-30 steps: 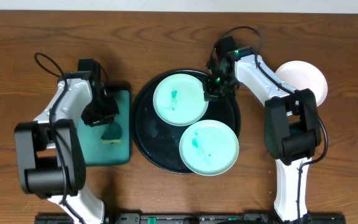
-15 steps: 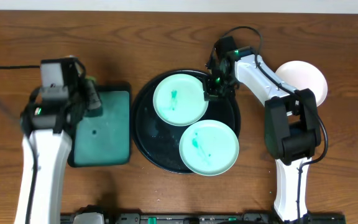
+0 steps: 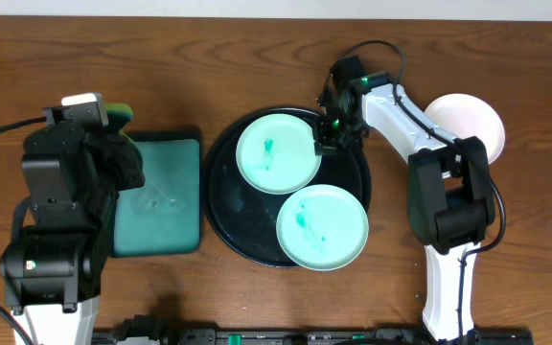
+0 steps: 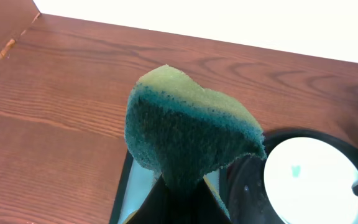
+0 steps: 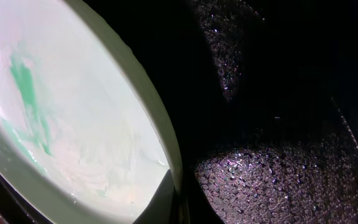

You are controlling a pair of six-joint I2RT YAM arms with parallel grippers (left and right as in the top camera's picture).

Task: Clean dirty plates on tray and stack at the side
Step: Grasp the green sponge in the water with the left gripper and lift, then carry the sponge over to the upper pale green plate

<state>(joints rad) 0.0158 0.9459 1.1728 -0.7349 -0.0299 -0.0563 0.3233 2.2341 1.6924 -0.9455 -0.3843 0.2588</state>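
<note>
Two pale mint plates with teal smears lie on the round black tray: one at the back, one at the front right. A white plate rests on the table to the right of the tray. My right gripper is shut on the right rim of the back mint plate, one finger over the rim and one under it. High over the table's left side, my left gripper is shut on a green sponge, which also shows in the overhead view.
A rectangular dark green tray lies left of the black tray, wet-looking and with nothing on it. The raised left arm covers the table's left part in the overhead view. Bare wood runs along the back edge.
The left arm has lifted the sponge off the dark green tray and risen toward the camera, to the left. The right arm and the plates have not moved.
</note>
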